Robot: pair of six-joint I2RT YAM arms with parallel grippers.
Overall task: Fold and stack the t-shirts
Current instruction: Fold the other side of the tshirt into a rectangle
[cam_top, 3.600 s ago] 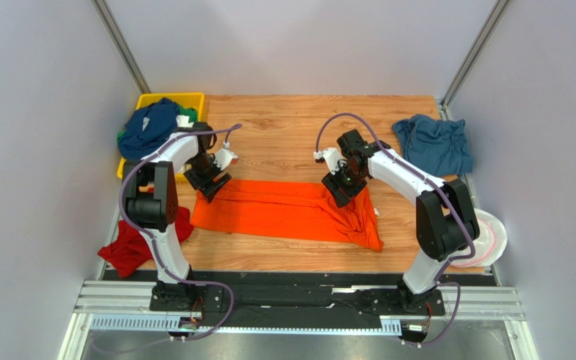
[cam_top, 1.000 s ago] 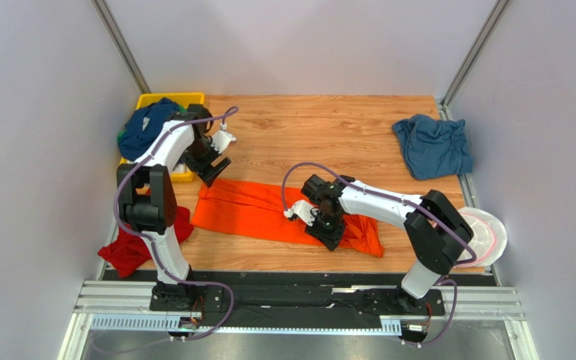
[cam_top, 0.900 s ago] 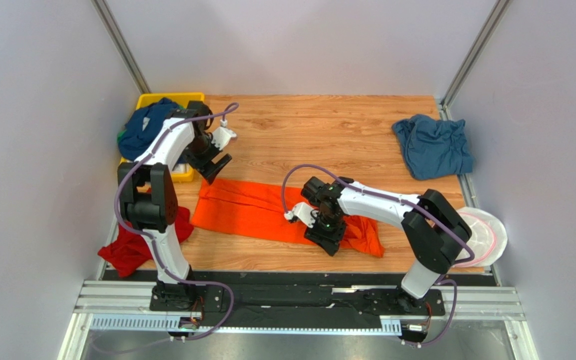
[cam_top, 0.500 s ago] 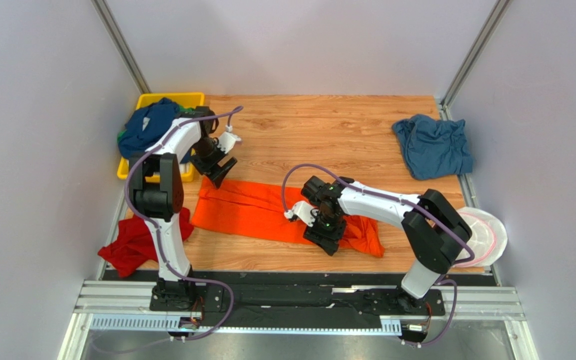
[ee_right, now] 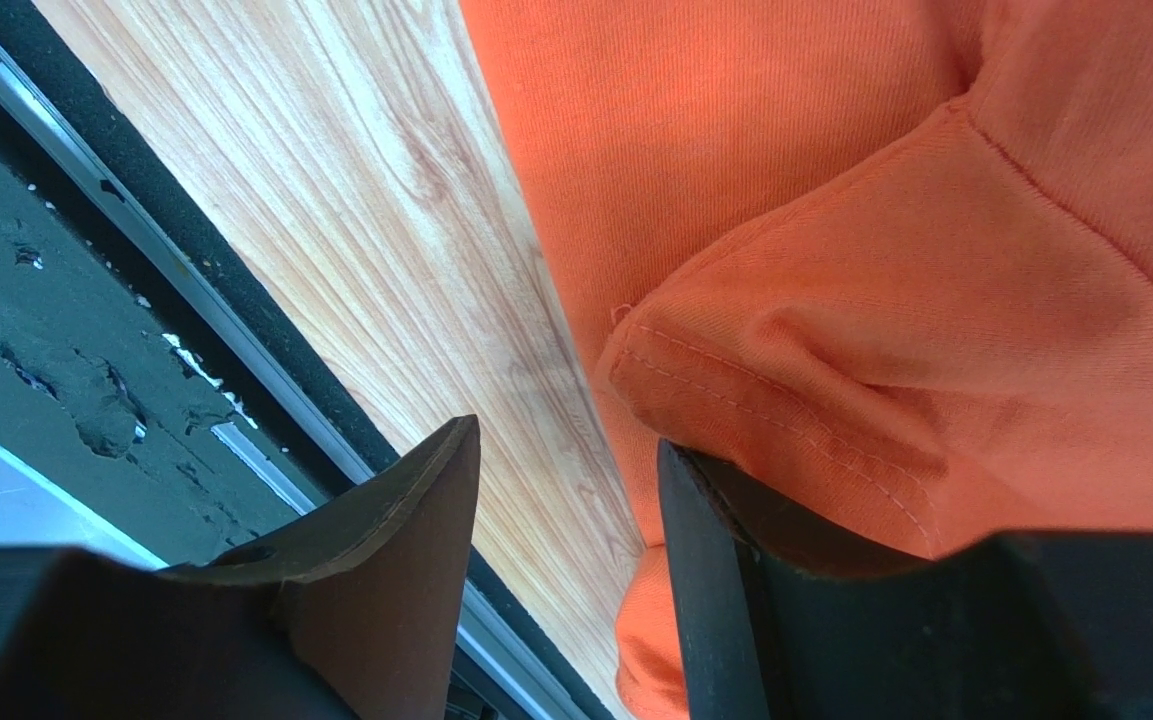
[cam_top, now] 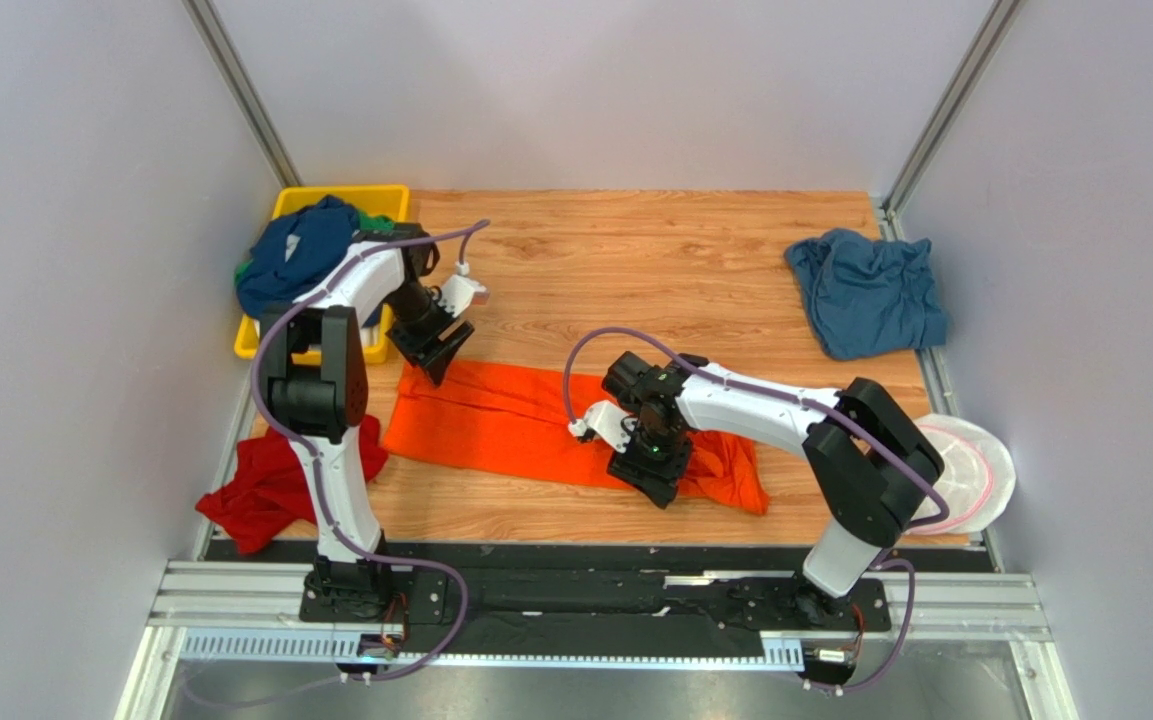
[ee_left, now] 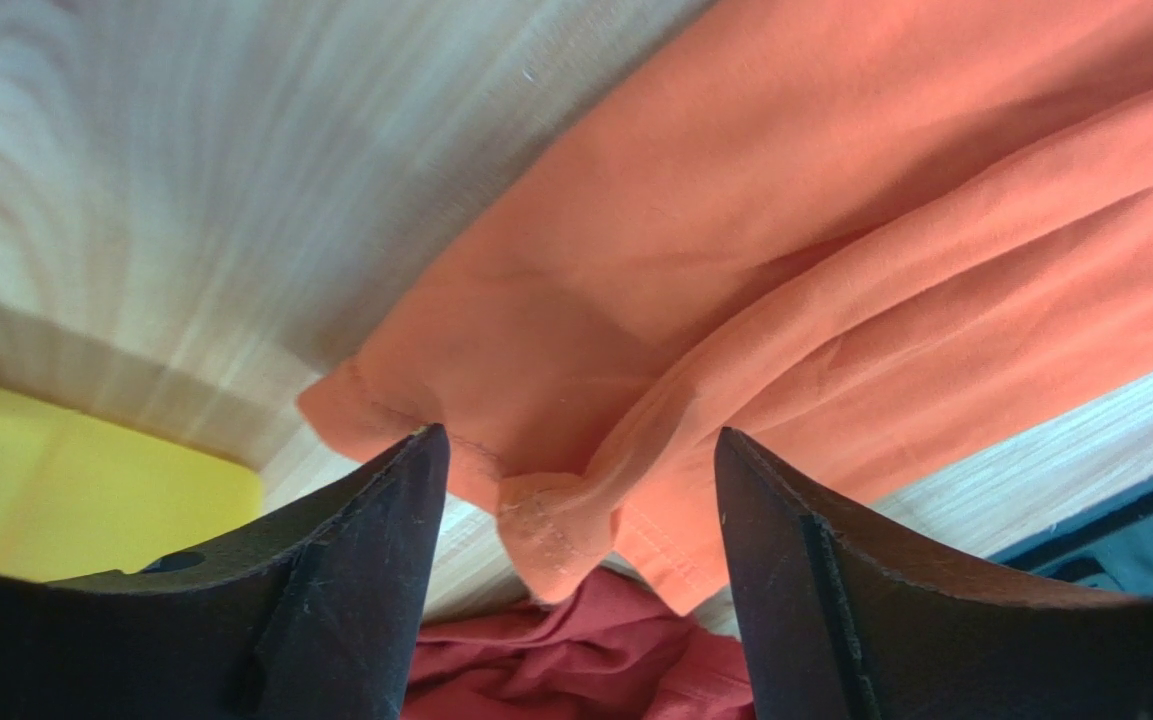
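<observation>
The orange t-shirt [cam_top: 515, 420] lies spread on the wooden surface [cam_top: 657, 270]. The left hand [ee_left: 579, 480] hovers wide above its far-left corner. The right hand [ee_right: 560, 495], narrowly parted, sits at its near edge.

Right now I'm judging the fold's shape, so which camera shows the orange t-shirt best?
Top external: nearly the whole orange t-shirt shows, though the right arm covers part. Left wrist shows only the left part; right wrist only a stretch near a stitched hem.

Bright, even light; blurred wrist foregrounds
</observation>
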